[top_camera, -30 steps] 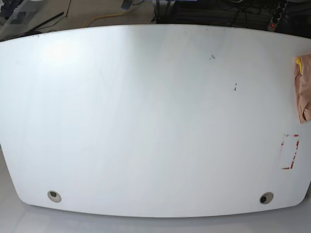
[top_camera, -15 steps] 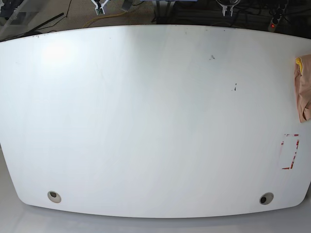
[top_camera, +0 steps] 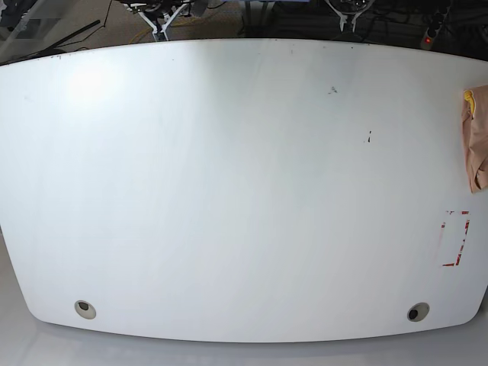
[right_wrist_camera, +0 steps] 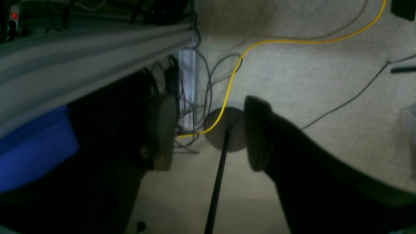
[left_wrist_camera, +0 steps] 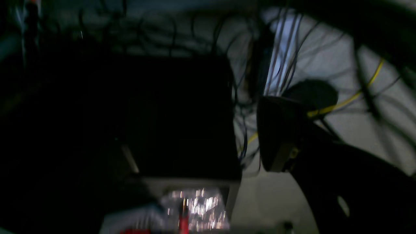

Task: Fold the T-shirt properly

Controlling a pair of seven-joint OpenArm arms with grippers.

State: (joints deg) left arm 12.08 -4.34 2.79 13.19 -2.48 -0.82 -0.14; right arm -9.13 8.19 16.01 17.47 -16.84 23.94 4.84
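The peach T-shirt (top_camera: pixel 477 149) lies bunched at the table's far right edge, cut off by the frame, with a yellow tag (top_camera: pixel 468 97) at its top. Beyond the table's far edge, my right gripper (top_camera: pixel 160 14) shows at the top left and my left gripper (top_camera: pixel 347 11) at the top right, both far from the T-shirt. In the right wrist view the right gripper (right_wrist_camera: pixel 208 136) is open over the floor with nothing between its fingers. In the left wrist view one dark finger (left_wrist_camera: pixel 276 133) shows and the other is lost in shadow; nothing is held.
The white table (top_camera: pixel 229 191) has a red-marked rectangle (top_camera: pixel 455 238) near its right edge, two round holes (top_camera: pixel 85 309) (top_camera: pixel 417 312) near its front edge, and small black marks (top_camera: pixel 370 136). Cables, a yellow cord (right_wrist_camera: pixel 234 71) and a power strip (top_camera: pixel 429 36) lie behind it.
Both grippers have come into the base view at the top edge, dropping towards the table's far edge. The T-shirt has not moved.
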